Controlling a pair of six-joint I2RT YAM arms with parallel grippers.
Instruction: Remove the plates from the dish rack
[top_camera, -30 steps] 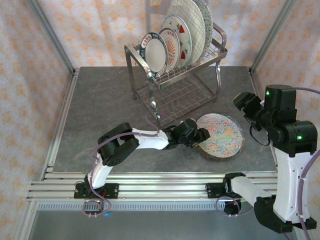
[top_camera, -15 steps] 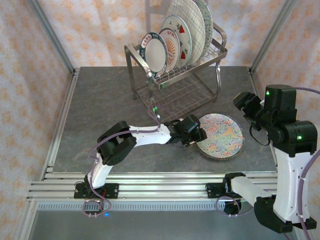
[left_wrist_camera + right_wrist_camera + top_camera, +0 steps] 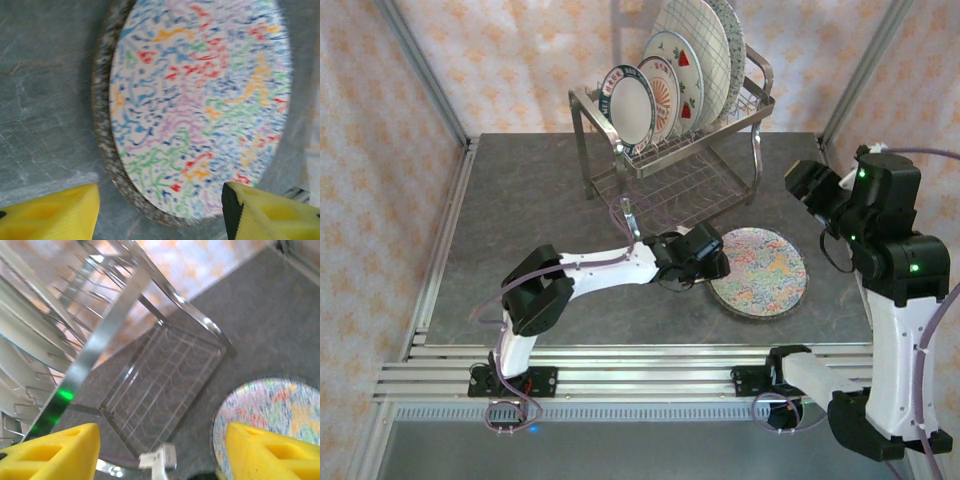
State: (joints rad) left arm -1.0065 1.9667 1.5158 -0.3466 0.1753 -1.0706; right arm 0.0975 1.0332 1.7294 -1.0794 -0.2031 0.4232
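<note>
**One plate down, five in the rack**

Colourful squiggle-print plate [image 3: 760, 272] lies flat on the grey table [image 3: 520, 230], right of centre and in front of the dish rack [image 3: 665, 165]. Its rim looks thick and speckled; cannot tell whether a second plate sits beneath it.

Left gripper [image 3: 715, 265] is low at the plate's near-left edge. In the left wrist view the yellow fingers [image 3: 55, 215] stand apart either side of the rim, not touching it. Released, nothing held.

Right gripper [image 3: 802, 185] hangs above the table right of the rack and faces it. Its fingers [image 3: 55, 452] are spread, nothing between them.

The rack's upper tier holds what looks like five upright plates:
- small white plate with dark rim [image 3: 627, 105] at the front
- orange-print plate [image 3: 660, 95]
- red-fruit plate [image 3: 680, 75]
- large plaid-lined plate [image 3: 698, 40]
- grey plate [image 3: 732, 45] at the back

The lower tier looks bare.

Judgement: early in the task. One plate is unloaded and most of the load is not yet taken out. The right arm looks better placed for the next pick.
</note>
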